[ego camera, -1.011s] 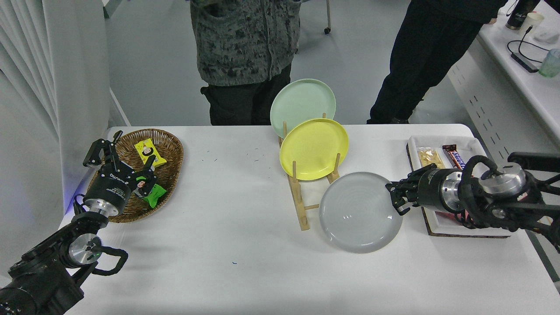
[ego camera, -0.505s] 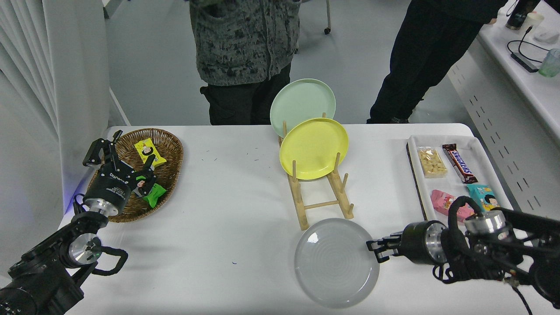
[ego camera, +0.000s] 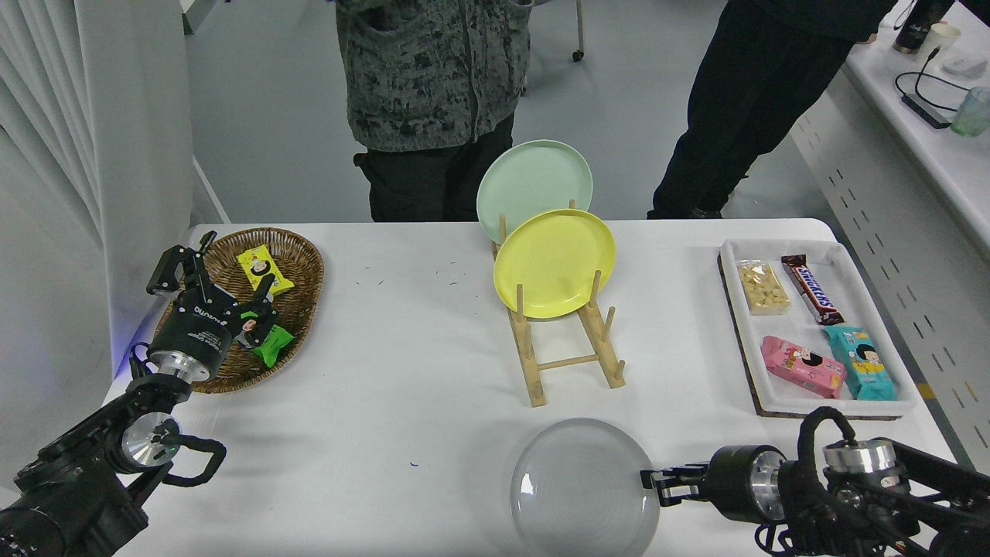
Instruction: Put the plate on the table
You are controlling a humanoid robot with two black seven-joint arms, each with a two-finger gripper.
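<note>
Item: the plate (ego camera: 584, 489), pinched at its three o'clock rim by our right gripper (ego camera: 656, 487), has come down from beside the rack (ego camera: 564, 348) toward six o'clock, low over the table (ego camera: 387, 371); we judge release near.

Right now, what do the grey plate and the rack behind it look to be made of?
The grey plate, held at its right rim by the right gripper, looks like matte plastic or melamine: even colour, one small glare spot. Glazed ceramic can't be ruled out. The rack looks like bare pale wood: dowel pegs and rails.
</note>
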